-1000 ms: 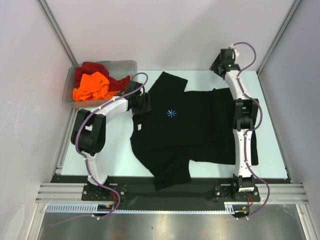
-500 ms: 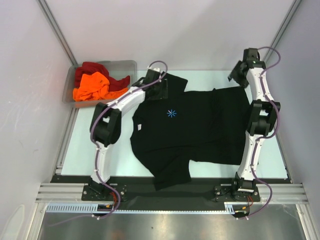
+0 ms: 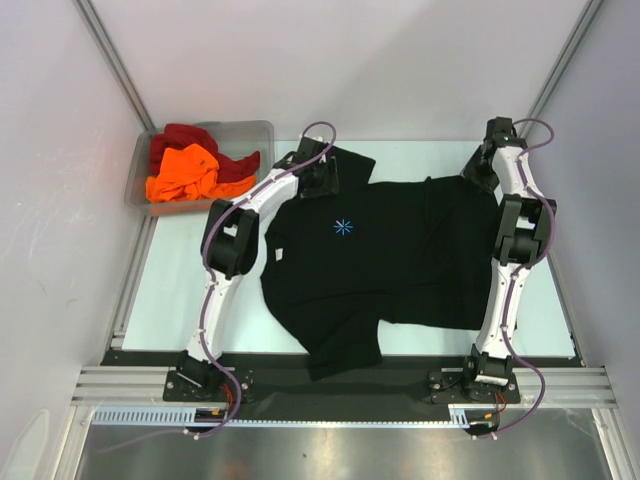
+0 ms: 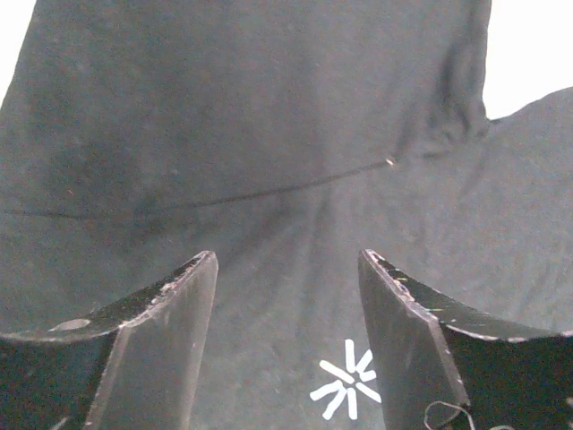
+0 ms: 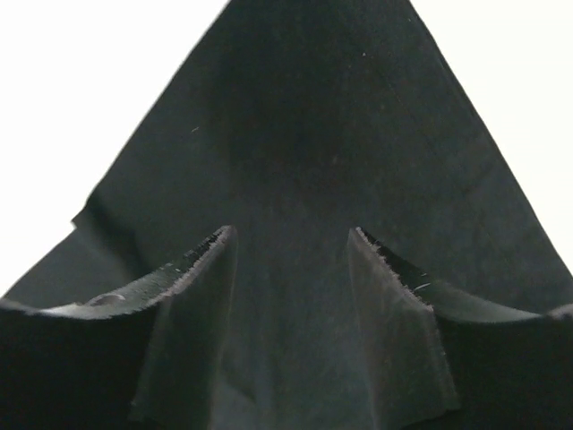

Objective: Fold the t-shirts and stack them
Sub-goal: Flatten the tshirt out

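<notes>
A black t-shirt with a light-blue starburst mark lies spread flat on the table. My left gripper hovers over its far sleeve and shoulder; in the left wrist view it stands open above the cloth, the starburst near its right finger. Over the shirt's far right corner my right gripper is open too, with only flat black cloth under it. An orange t-shirt and a dark red one lie crumpled in the bin.
The clear grey plastic bin stands at the far left corner of the table. Pale table surface shows left of the shirt and along the far edge. White walls close in on both sides.
The left gripper moved from the collar's left side out to the far sleeve, its arm stretching forward. The right gripper swung right, then came down to the shirt's far right corner.
</notes>
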`<state>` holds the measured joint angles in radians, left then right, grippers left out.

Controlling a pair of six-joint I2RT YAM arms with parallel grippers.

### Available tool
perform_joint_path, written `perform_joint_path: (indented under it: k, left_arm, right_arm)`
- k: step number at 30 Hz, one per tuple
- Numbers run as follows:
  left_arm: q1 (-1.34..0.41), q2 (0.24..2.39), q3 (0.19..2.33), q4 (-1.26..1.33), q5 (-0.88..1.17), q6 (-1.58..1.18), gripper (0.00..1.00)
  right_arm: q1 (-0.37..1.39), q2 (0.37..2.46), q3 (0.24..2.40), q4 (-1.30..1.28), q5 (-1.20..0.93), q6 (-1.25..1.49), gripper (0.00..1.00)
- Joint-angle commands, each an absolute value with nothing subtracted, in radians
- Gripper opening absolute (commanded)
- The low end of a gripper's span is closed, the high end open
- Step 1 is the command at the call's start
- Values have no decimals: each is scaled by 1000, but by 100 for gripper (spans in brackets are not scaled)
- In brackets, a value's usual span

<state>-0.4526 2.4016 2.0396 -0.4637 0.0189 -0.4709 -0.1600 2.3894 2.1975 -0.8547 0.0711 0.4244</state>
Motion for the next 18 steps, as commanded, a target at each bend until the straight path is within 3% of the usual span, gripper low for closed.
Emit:
perform_joint_path:
  k: [1,8,13,18]
  left_arm:
    - [-442,2390,2071,-381,75,-503,71]
    - [-417,2399,2105,-298,45,-448,70]
    - [-388,2399,2071,-175,18,-462,70]
    - [-371,2434,2109,-164,3,-479,72]
  right_arm:
    - [-167,2419,2223,-775,129,393,59]
    - [-181,2451,2235,-655,193,362,66]
    - [-183,2491,2267,-606,235,296,77]
    - [-183,2563,2344,-627,196,269,78]
